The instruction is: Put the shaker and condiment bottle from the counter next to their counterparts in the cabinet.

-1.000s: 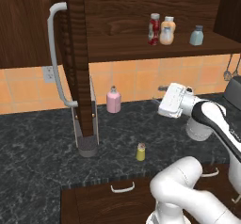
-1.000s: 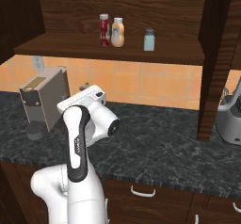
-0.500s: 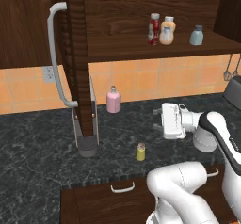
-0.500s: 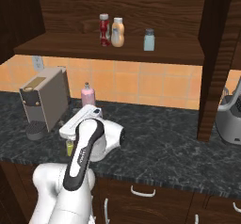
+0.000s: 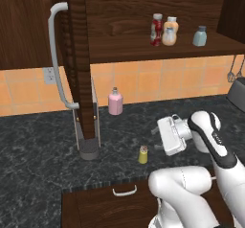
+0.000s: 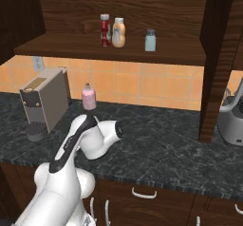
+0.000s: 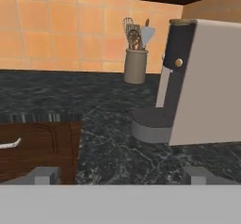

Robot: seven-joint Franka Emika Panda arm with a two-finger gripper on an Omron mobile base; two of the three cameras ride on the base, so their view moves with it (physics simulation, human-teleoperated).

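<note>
Shaker stands on counter between coffee machine and open gripper.

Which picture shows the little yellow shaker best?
The left base view: the yellow shaker stands in the open on the counter, just left of the gripper. In the right base view the robot's arm covers that spot. The hand view looks past it at the coffee machine.

The red condiment bottle on the cabinet shelf is beside the orange-and-cream bottle; its label is too small to read; the arm covers the shaker in the right base view.
</note>
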